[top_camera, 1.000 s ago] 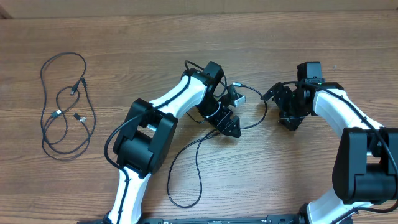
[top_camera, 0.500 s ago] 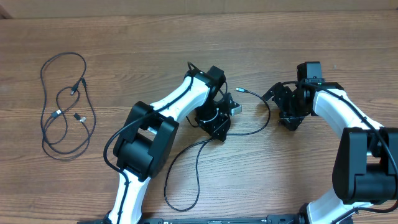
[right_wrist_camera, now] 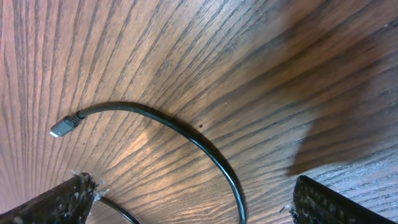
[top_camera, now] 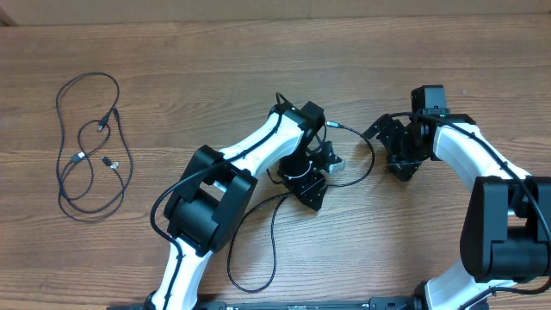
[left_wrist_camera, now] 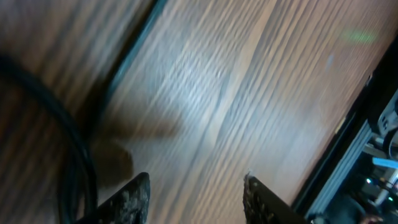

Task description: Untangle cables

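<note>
One loose black cable lies mid-table. Its silvery plug points left, and the cord bends round at the right and loops toward the front edge. My left gripper hovers over this cord; its wrist view is blurred, the left gripper is open over bare wood, and a cable strand runs outside its left finger. My right gripper stands beside the bend. In its wrist view the right gripper is wide open, with the cable's bend lying between its fingers, unheld.
A second looped bundle of thin black cables lies at the far left of the wooden table. The table's front edge runs close below both arm bases.
My left arm has swung nearer over the middle cable, its jaws closing and part reopening. The cable's plug and front loop shifted slightly. The right arm has not moved.
</note>
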Controlling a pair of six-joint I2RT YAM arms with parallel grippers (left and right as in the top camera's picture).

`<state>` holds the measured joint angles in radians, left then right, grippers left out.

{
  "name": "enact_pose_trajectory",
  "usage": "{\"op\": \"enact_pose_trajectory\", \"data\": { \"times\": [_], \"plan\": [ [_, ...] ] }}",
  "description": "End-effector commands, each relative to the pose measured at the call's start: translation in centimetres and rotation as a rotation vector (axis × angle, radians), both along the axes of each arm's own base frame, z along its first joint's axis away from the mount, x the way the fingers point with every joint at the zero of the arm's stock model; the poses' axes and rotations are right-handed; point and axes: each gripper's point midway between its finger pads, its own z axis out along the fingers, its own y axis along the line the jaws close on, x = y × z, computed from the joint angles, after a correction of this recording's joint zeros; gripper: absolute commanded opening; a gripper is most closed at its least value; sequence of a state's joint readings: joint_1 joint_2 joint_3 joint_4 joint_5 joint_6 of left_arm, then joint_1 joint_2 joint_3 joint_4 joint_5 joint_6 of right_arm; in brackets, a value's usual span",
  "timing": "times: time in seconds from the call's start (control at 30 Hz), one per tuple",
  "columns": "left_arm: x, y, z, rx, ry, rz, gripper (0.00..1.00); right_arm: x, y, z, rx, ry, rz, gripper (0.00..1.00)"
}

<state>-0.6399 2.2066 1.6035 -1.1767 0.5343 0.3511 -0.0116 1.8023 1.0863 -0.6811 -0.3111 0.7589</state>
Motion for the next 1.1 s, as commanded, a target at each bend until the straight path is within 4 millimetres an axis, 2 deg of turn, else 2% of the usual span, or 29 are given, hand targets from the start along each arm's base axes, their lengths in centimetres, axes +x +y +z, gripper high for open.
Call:
{"op": "enact_pose_trajectory", "data": {
  "times": [0.0, 0.2, 0.53, 0.9, 1.07],
  "plan": [
    [1.6, 0.4, 2.3, 0.0, -0.065, -0.005, 0.48, -0.1, 0.1, -0.2, 0.005, 0.001, 0.004, 1.0],
    [2.5, 1.0, 3.5, 0.013, -0.092, -0.024, 0.5, -0.1, 0.1, -0.2, 0.005, 0.001, 0.004, 1.0],
    [3.6, 1.4, 3.2, 0.001, -0.131, -0.03, 0.5, -0.1, 0.1, -0.2, 0.005, 0.001, 0.004, 1.0],
    [2.2, 1.4, 0.0, 0.004, -0.124, -0.047, 0.44, -0.1, 0.1, -0.2, 0.005, 0.001, 0.004, 1.0],
    [1.3, 1.1, 0.3, -0.029, -0.077, -0.042, 0.36, -0.1, 0.1, -0.2, 0.005, 0.001, 0.004, 1.0]
  ]
}}
